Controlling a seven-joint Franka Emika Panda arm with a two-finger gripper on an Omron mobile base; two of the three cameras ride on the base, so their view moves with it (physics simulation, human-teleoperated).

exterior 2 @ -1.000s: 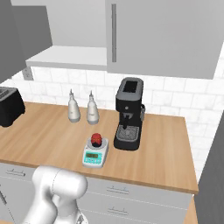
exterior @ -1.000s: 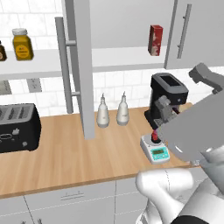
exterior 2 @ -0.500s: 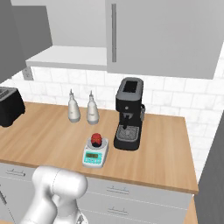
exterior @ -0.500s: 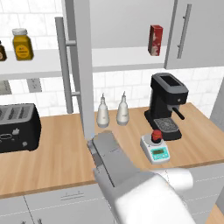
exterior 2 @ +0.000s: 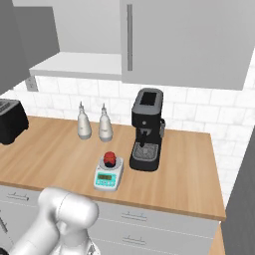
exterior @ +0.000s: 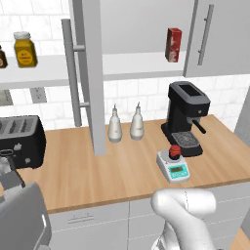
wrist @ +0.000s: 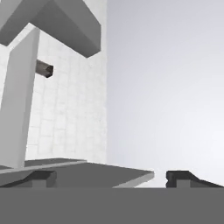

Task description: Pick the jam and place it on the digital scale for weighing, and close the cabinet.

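— Where's the jam (exterior: 174,151)?

— Sits upright on the round plate of the digital scale (exterior: 174,167), dark jar with red lid, teal display facing the front edge of the wooden tabletop (exterior: 127,171). Seen from the right base view as well: jam (exterior 2: 110,159) on the digital scale (exterior 2: 108,175), just beside the black coffee machine (exterior 2: 147,130).

— And the cabinet (exterior: 146,29)?

— Stands open. Left door (exterior: 92,73) swung out edge-on toward the camera, long bar handle (exterior: 72,78) on its left face. Right door (exterior: 218,36) closed, or nearly so. White shelf (exterior: 122,66) exposed between them, with a tall red carton (exterior: 173,44) at its right end and an amber jar with a white lid (exterior: 24,49) far left.

— Anything else on the tabletop?

— Two pale bottles (exterior: 126,124) side by side against the tiled wall, behind and left of the scale. Black toaster (exterior: 19,141) at the far left. Coffee machine (exterior: 187,117) right behind the scale, touching or almost touching it.

— The tool?

— Low at the left edge of the left base view, well apart from the scale. In the hand view, tool (wrist: 111,177) with its two dark fingertips (wrist: 41,177) spread wide, nothing between them. Looks up along a grey door edge and a bar handle stub against white tile, though hard to say which door from that angle.
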